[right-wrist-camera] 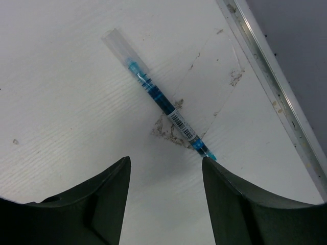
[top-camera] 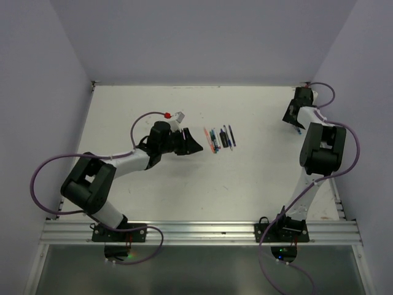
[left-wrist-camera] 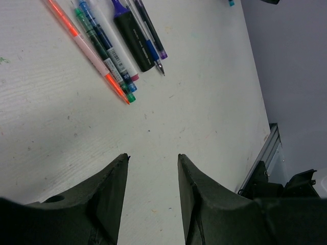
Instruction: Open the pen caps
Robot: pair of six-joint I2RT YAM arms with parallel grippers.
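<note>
**Both grippers open and empty**

The left gripper (left-wrist-camera: 153, 159) is held parted, nothing grasped, just short of a row of pens (left-wrist-camera: 110, 48) on the table (left-wrist-camera: 214, 127). The right gripper (right-wrist-camera: 166, 162) is spread and empty over a lone teal pen (right-wrist-camera: 159, 98) near the table's edge rail (right-wrist-camera: 276, 87), a clear cap (right-wrist-camera: 118, 45) seen fitted on its end

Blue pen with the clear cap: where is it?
Right wrist view: the blue pen lies on the table ahead of the right gripper, near the edge rail.
</note>
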